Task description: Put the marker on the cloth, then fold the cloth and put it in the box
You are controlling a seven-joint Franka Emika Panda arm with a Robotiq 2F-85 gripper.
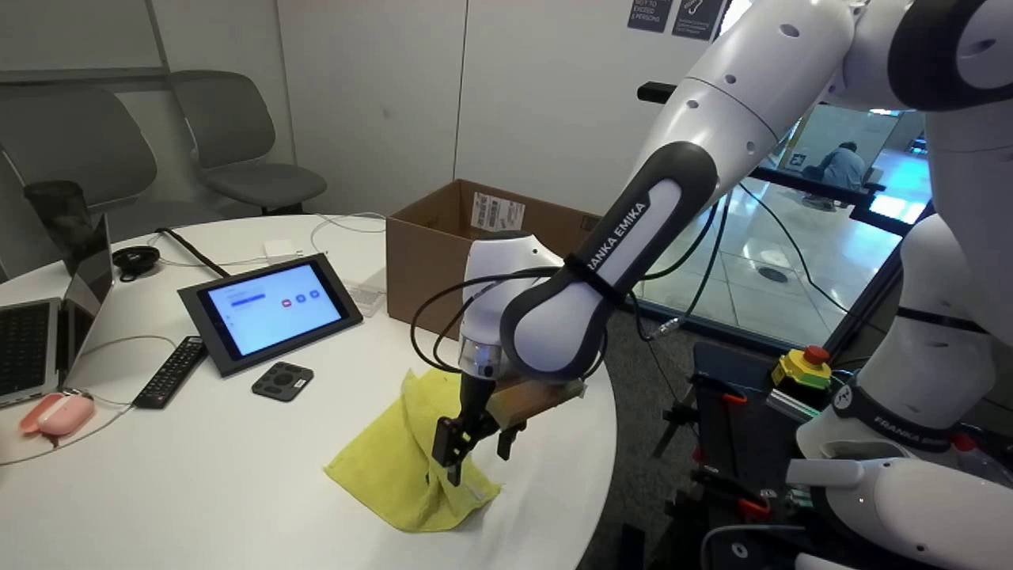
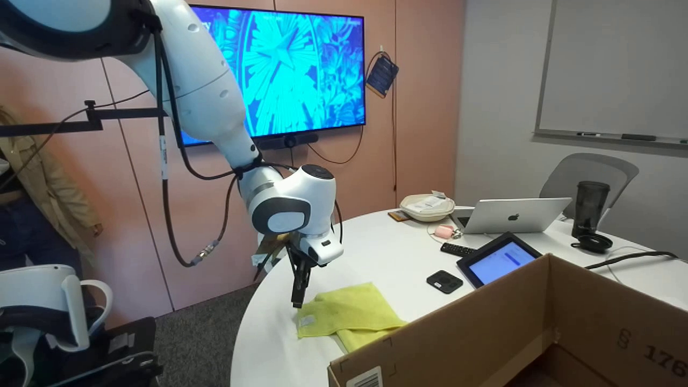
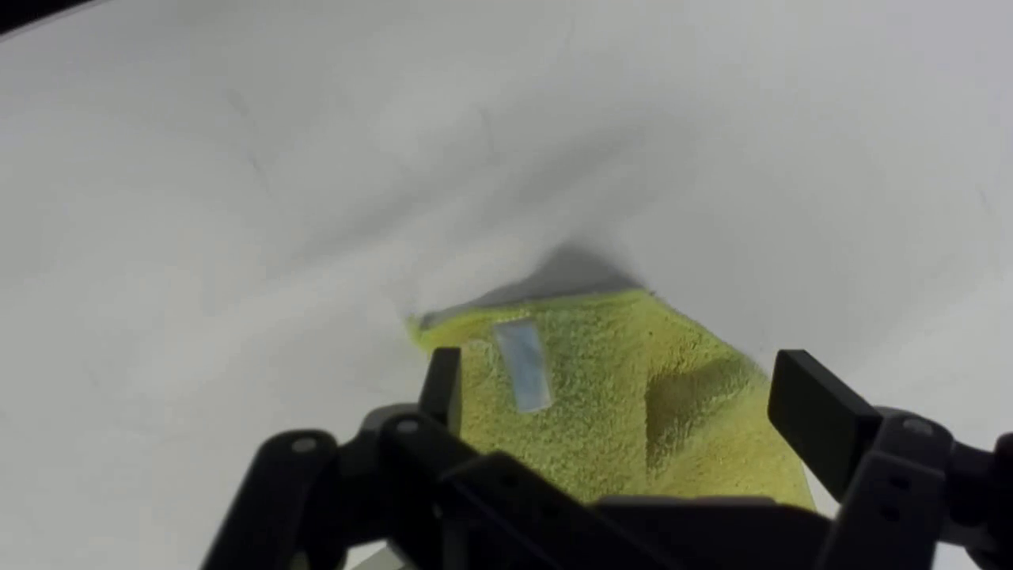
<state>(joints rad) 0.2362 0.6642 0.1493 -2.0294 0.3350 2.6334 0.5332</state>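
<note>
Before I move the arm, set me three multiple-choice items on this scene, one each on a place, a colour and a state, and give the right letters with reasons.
1) Where does the remote control lie?
A) Inside the cardboard box
B) On the laptop keyboard
C) Beside the touchscreen panel

2) What colour is the cloth?
A) Yellow
B) Red
C) Blue

3) How does the hand stand?
A) Shut on the cloth
B) Open
C) Shut, holding nothing

Right letters:
1: C, since both exterior views show it next to the touchscreen panel.
2: A, since all three views show yellow fabric.
3: B, since the wrist view shows its fingers wide apart.
</note>
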